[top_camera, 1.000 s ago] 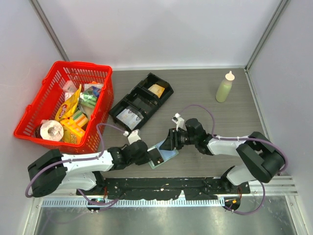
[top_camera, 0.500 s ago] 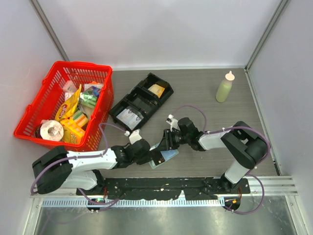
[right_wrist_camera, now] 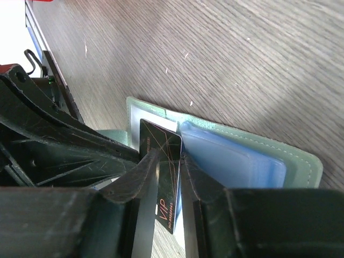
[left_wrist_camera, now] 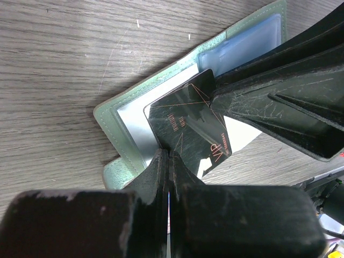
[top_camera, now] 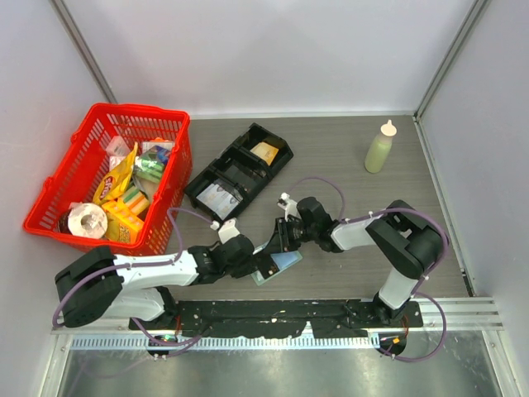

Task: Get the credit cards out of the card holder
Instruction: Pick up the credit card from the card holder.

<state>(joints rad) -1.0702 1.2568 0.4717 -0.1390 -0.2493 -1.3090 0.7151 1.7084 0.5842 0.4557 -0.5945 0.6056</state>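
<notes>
The pale green card holder (top_camera: 279, 266) lies open on the table between my two grippers. It also shows in the left wrist view (left_wrist_camera: 164, 80) and the right wrist view (right_wrist_camera: 301, 164). A pale blue credit card (right_wrist_camera: 231, 158) sits in its far pocket. A black card marked VIP (left_wrist_camera: 185, 123) lies slanted over the grey inner panel, one end past the holder's edge. My left gripper (left_wrist_camera: 169, 156) is shut, its tips down at the black card's near edge on the holder. My right gripper (right_wrist_camera: 168, 156) has a narrow gap, its fingers (left_wrist_camera: 279, 70) lying over the black card.
A red basket (top_camera: 140, 110) full of groceries stands at the left. A black compartment tray (top_camera: 285, 149) with a yellow-orange packet (top_camera: 264, 151) lies behind the holder. A pale green squeeze bottle (top_camera: 380, 147) stands at the back right. A black rail (top_camera: 273, 314) runs along the near edge.
My right gripper has moved down onto the card holder and its arm has folded in closer. The left gripper and the holder have stayed in place.
</notes>
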